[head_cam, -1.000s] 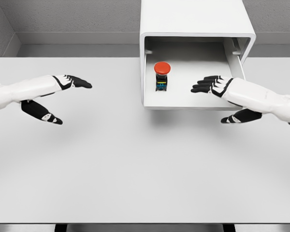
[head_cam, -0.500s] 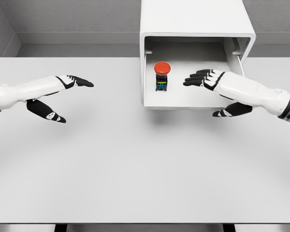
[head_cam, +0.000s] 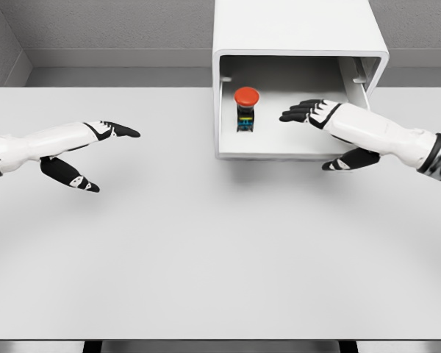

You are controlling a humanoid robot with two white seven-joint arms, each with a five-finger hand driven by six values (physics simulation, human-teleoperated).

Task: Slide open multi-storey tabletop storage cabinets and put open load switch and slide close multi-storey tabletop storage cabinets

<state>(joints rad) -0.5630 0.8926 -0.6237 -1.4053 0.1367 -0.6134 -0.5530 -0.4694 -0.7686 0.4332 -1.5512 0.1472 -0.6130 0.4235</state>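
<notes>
The small load switch with a round red button on a dark body [head_cam: 245, 108] stands upright inside the pulled-out white drawer [head_cam: 279, 147] of the white box-shaped tabletop storage cabinet [head_cam: 298, 33], toward the drawer's left side and near its left wall. The drawer juts forward from the cabinet's open front over the pale grey worktop [head_cam: 206, 250].

My right robot hand [head_cam: 309, 112] reaches into that drawer from the right — black fingers stretched out flat and loose, pointing toward the switch but apart from it, gripping nothing. Its thumb [head_cam: 345, 160] hangs lower, outside by the drawer's front right corner; I cannot tell whether it touches the edge.

My left robot hand [head_cam: 95, 143] hovers well apart from the cabinet, over the left part of the worktop — fingers extended toward the right, thumb dropped below, relaxed and empty. Behind the worktop runs a grey wall.
</notes>
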